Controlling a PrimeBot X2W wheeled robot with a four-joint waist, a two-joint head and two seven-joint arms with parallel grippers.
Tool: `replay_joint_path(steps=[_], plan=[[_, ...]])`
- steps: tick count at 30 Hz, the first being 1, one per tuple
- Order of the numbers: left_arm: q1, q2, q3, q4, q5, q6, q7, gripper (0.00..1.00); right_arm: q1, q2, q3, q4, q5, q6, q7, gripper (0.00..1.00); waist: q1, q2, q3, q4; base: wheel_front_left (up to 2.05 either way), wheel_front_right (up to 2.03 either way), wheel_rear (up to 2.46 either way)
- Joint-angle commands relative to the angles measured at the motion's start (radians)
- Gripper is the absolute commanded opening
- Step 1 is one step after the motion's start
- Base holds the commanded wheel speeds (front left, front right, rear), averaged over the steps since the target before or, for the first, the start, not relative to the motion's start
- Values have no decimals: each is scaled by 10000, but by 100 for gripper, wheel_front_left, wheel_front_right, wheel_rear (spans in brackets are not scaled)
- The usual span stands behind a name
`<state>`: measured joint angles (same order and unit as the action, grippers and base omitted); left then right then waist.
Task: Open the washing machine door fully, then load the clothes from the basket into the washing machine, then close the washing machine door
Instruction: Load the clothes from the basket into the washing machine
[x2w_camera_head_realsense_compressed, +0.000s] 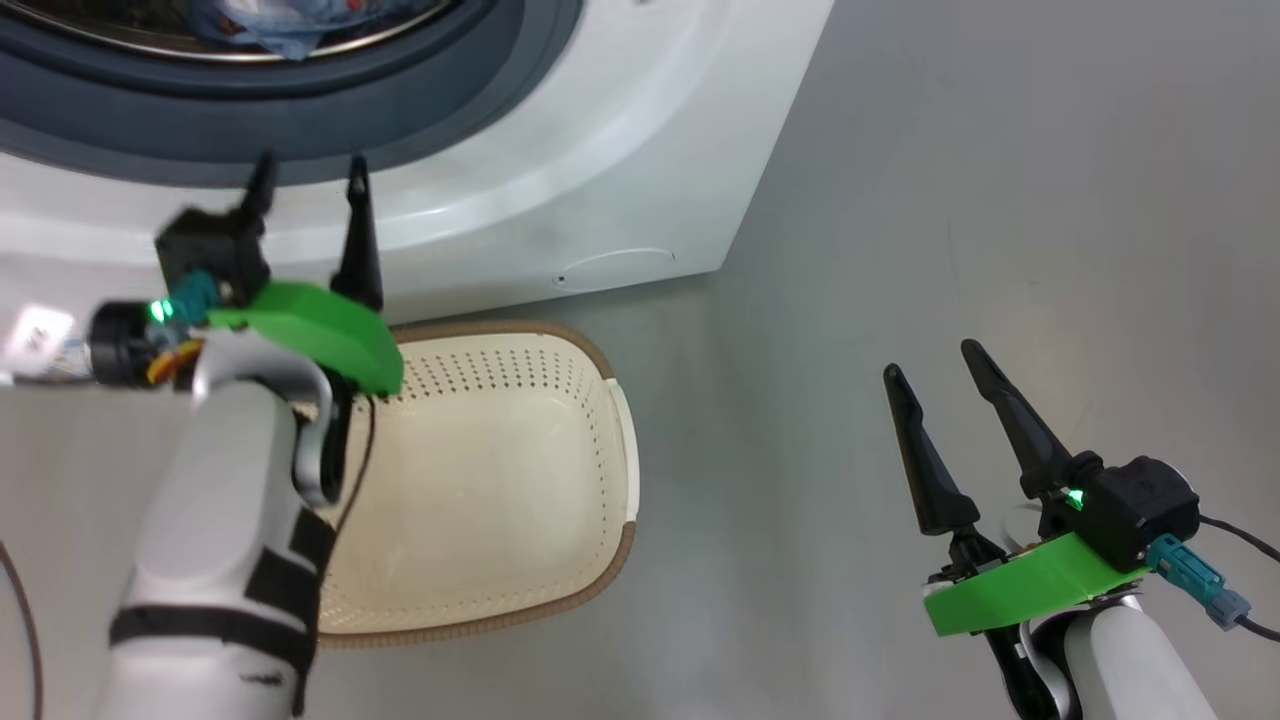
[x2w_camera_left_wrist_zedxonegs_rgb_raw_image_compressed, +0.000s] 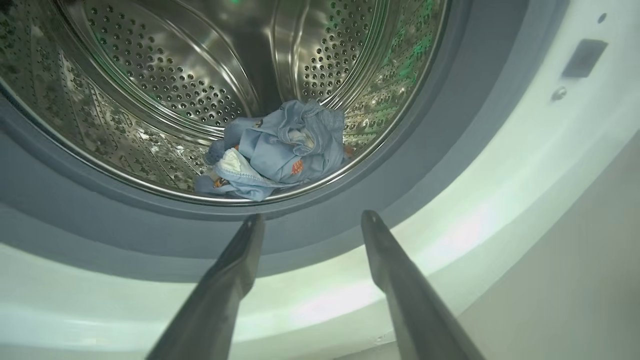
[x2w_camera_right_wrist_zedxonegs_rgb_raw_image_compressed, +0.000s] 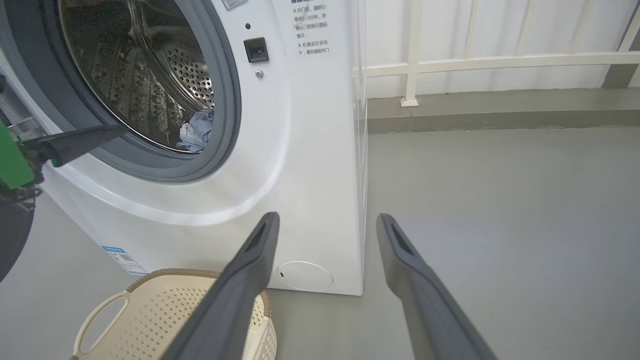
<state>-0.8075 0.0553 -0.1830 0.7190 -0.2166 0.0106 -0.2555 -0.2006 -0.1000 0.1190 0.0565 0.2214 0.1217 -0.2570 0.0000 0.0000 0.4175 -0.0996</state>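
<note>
The washing machine stands open, its door mostly out of view. The clothes, a light blue bundle with orange print, lie at the front of the steel drum; the same clothes show behind the grey gasket. The cream basket sits on the floor before the machine, with nothing in it. My left gripper hovers above the basket's far end, just outside the gasket, open with nothing between its fingers. My right gripper hangs open over bare floor to the right of the basket.
A round flap and a blue label sit low on the machine's front. A white railing and a raised kerb run behind the machine to its right. Grey floor spreads wide on the right.
</note>
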Motion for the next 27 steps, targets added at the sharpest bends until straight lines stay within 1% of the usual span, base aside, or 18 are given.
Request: replay_joint_path(steps=[1, 7, 12, 19, 27], plan=[[357, 232, 268, -385, -68, -65, -62, 100, 287, -68, 190, -181, -97, 90, -48, 100, 0, 0, -198, 70, 0, 0, 0], [1624, 123, 563, -1151, -158, -240, -62, 100, 559, -113, 181, -92, -78, 90, -48, 100, 0, 0, -711, 76, 0, 0, 0], [2660, 72, 851, -1730, -94, -270, -62, 100, 837, -175, 123, -17, -34, 90, -48, 100, 0, 0, -1163, 82, 0, 0, 0], [3764, 35, 1158, -2369, 138, -322, -62, 100, 1139, -224, 61, 5, -24, 90, -48, 100, 0, 0, -1545, 80, 0, 0, 0], [4965, -8, 1740, -3173, 289, -422, -63, 100, 1375, -265, -24, -6, -25, 90, -48, 100, 0, 0, -1752, 76, 0, 0, 0]])
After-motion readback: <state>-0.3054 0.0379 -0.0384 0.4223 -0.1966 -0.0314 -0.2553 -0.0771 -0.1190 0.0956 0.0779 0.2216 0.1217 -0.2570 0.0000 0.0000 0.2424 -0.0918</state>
